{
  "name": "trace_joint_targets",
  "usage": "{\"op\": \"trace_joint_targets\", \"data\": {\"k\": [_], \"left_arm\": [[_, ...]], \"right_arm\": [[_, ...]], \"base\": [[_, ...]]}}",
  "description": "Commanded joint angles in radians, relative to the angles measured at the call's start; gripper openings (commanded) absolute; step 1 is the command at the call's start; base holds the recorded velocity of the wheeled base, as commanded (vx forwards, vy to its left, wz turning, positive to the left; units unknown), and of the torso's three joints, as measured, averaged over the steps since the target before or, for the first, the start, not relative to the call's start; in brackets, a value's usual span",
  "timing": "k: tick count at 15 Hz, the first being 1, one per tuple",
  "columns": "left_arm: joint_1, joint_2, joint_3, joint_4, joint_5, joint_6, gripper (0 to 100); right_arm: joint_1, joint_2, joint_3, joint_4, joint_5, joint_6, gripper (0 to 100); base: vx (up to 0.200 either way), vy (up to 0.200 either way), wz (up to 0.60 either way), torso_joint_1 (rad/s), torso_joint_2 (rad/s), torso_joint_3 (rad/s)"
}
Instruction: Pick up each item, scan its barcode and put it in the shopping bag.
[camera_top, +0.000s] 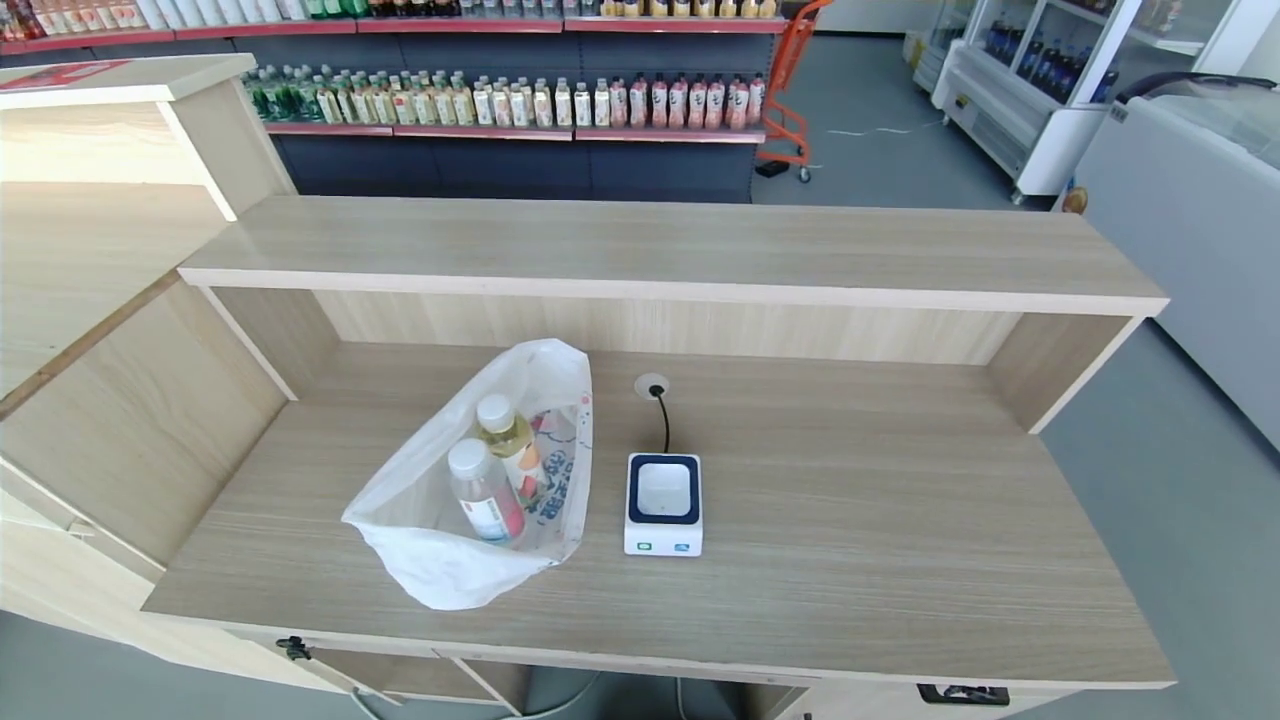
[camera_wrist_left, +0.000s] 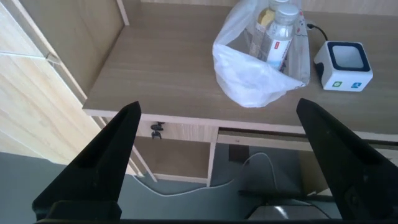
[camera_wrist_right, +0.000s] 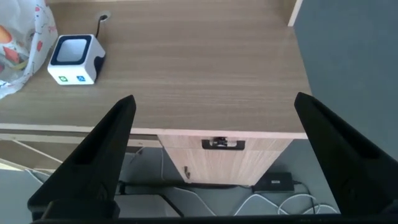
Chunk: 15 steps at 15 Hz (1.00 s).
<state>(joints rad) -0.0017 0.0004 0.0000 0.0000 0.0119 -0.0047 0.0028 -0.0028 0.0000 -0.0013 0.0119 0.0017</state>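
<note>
Left pincer (camera_wrist_left: 219, 106) and right pincer (camera_wrist_right: 214, 98): both jaws wide apart, holding nothing, hanging off the near edge of the desk (camera_top: 850, 560). Shopping bag (camera_top: 440, 560) sits lower left of centre in the head view with two bottles inside, clear one (camera_top: 485, 492) nearer, yellow one (camera_top: 510, 440) behind it. Scanner (camera_top: 663, 505) is just beside the bag at frame centre, its cable (camera_top: 663, 420) running to the back. My read: bagging looks done. If another item comes, grip its body, face the barcode at the scanner window, and lower it in without snagging the bag rim.
</note>
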Motion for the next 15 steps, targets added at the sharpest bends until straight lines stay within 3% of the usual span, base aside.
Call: {"op": "trace_joint_targets", "data": {"k": [1,4,5,15], "left_arm": [[0.000,0.000,0.000,0.000,0.000,-0.001,100],[0.000,0.000,0.000,0.000,0.000,0.000,100],[0.000,0.000,0.000,0.000,0.000,0.000,100],[0.000,0.000,0.000,0.000,0.000,0.000,100]], "right_arm": [[0.000,0.003,0.000,0.000,0.000,0.000,100],[0.000,0.003,0.000,0.000,0.000,-0.002,100],[0.000,0.003,0.000,0.000,0.000,-0.005,0],[0.000,0.003,0.000,0.000,0.000,-0.003,0]], "base": [[0.200,0.000,0.00,-0.012,-0.01,-0.002],[0.000,0.000,0.00,0.000,0.00,0.000],[0.000,0.000,0.00,0.000,0.00,0.000],[0.000,0.000,0.00,0.000,0.00,0.000]]}}
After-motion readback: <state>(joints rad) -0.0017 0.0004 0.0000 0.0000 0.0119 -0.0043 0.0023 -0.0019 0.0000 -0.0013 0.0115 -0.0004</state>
